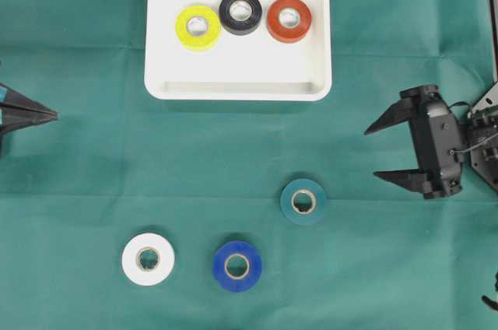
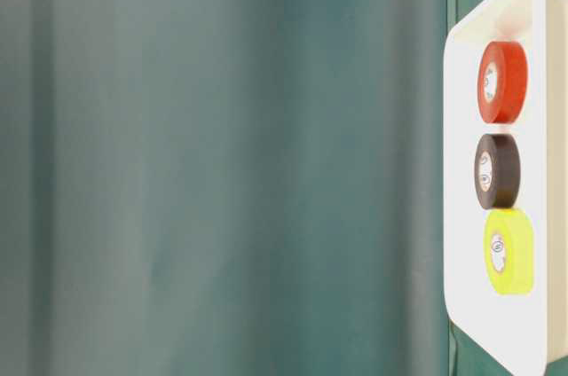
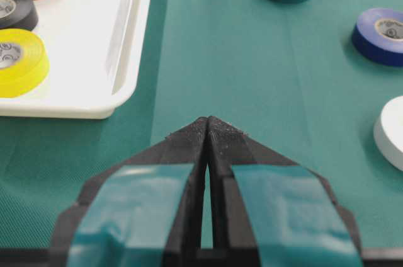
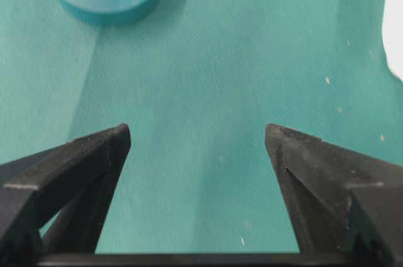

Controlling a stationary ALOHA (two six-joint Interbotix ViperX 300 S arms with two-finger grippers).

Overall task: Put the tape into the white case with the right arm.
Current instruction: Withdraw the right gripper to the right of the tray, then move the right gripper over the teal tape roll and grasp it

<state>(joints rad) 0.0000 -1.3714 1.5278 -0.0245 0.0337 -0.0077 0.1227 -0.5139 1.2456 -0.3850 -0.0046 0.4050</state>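
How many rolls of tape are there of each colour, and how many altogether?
Yellow roll: 1, in the white case
Black roll: 1, in the case
Red roll: 1, in the case
Teal roll: 1, on the green cloth
Blue roll: 1, on the cloth
White roll: 1, on the cloth
Total: 6 rolls

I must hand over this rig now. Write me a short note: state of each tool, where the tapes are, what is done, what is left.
Right tool: open, empty, right of the teal tape.
Left tool: shut, empty, at the left edge.
Done: yellow tape, black tape and red tape lie in the white case.
Left: teal, blue tape and white tape on the cloth.
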